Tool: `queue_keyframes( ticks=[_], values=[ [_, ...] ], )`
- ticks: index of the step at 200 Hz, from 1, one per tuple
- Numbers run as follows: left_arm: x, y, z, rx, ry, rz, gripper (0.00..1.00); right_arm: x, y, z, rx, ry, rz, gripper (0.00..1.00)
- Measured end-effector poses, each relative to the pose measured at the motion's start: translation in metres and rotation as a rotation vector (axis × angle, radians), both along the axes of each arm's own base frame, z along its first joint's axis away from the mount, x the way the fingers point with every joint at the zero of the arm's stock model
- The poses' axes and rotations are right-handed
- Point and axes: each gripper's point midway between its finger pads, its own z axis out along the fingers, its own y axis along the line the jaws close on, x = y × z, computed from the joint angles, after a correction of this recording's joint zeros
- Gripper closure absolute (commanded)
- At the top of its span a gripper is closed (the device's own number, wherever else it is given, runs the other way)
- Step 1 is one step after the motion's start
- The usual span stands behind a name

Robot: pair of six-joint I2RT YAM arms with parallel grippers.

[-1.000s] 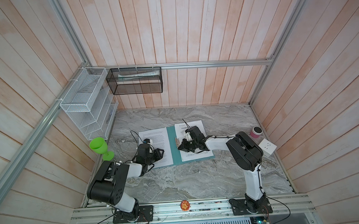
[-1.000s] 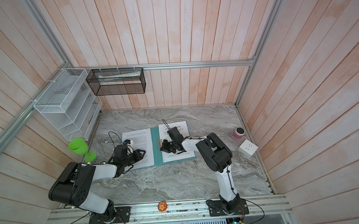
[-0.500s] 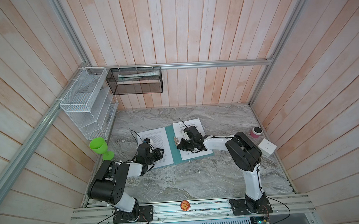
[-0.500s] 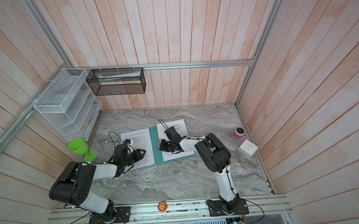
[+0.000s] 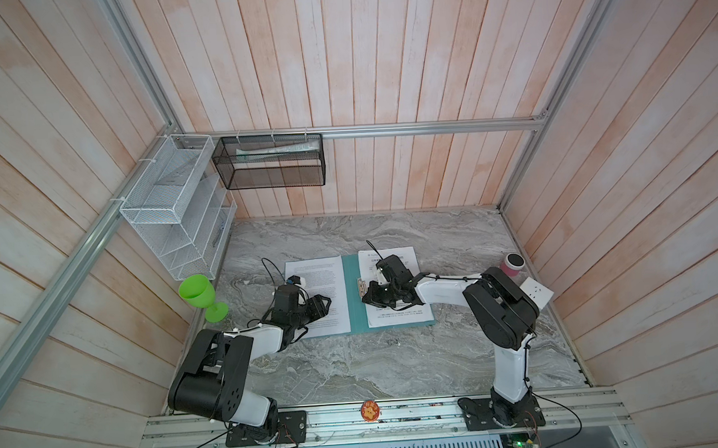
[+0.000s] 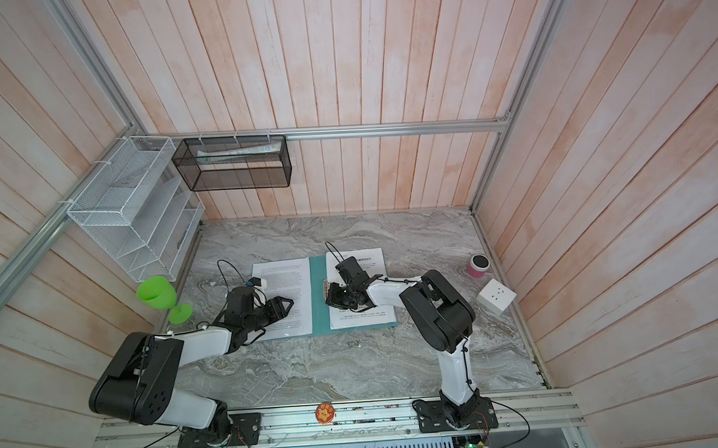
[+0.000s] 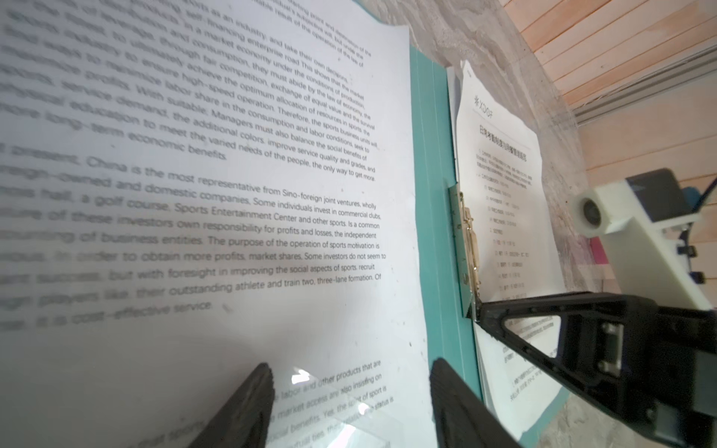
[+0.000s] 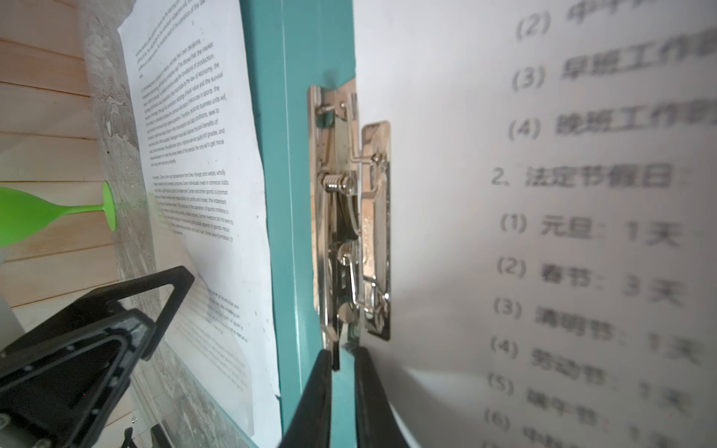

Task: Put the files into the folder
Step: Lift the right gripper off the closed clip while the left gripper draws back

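**Limp paper, sprung clip**

The right arm's jaws stand a narrow slit apart, with the lever tip of the metal clip (image 8: 349, 217) between them. A sliver of gap shows on one side, so they look slack rather than pinching. The left arm's jaws are spread wide, with the fingertips (image 7: 252, 403) low over a printed page and nothing between them.

The folder (image 5: 353, 312) lies open and flat on the table (image 5: 396, 356). The files (image 6: 369, 318) lie inside it in two lots. A stack sits on the right-hand cover with its inner edge under the clip's plate. A sheet (image 5: 318, 276) sits on the left-hand cover, its lower part tucked behind a clear plastic pocket.

The paper should handle as light, limp and slippery against the smooth cover. Lying flat, it offers no face to pinch. The best hold is probably a free corner or the outer edge, eased up first. Otherwise a fingertip could press down and slide it toward the spine. A hard grip would crease it. The clip is stiff, springy metal, best worked by its lever end only.
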Motion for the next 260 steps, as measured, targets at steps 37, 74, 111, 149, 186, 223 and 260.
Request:
queue_keyframes(
  ticks=[37, 74, 111, 149, 186, 223, 260],
  values=[
    [0.022, 0.004, 0.056, 0.052, -0.118, 0.012, 0.26, 0.018, -0.019, 0.025, 0.039, -0.036, -0.009, 0.68],
    [0.036, 0.010, 0.095, 0.117, -0.221, 0.018, 0.26, 0.031, -0.053, 0.104, 0.049, -0.265, -0.033, 0.21],
    [0.040, 0.022, 0.099, 0.198, -0.215, 0.050, 0.26, 0.027, -0.102, 0.221, 0.043, -0.651, -0.167, 0.19],
    [0.031, 0.044, 0.104, 0.261, -0.213, 0.129, 0.27, 0.059, -0.102, 0.231, -0.154, -0.686, -0.223, 0.67],
    [0.012, 0.081, 0.093, 0.209, -0.212, 0.237, 0.28, 0.062, -0.051, 0.170, -0.343, -0.599, -0.088, 0.67],
    [0.003, 0.108, 0.068, 0.116, -0.156, 0.304, 0.29, 0.067, -0.003, 0.122, -0.447, -0.532, 0.051, 0.73],
    [0.008, 0.111, 0.069, 0.069, -0.165, 0.300, 0.31, 0.076, 0.025, 0.078, -0.496, -0.459, 0.125, 0.75]
  ],
)
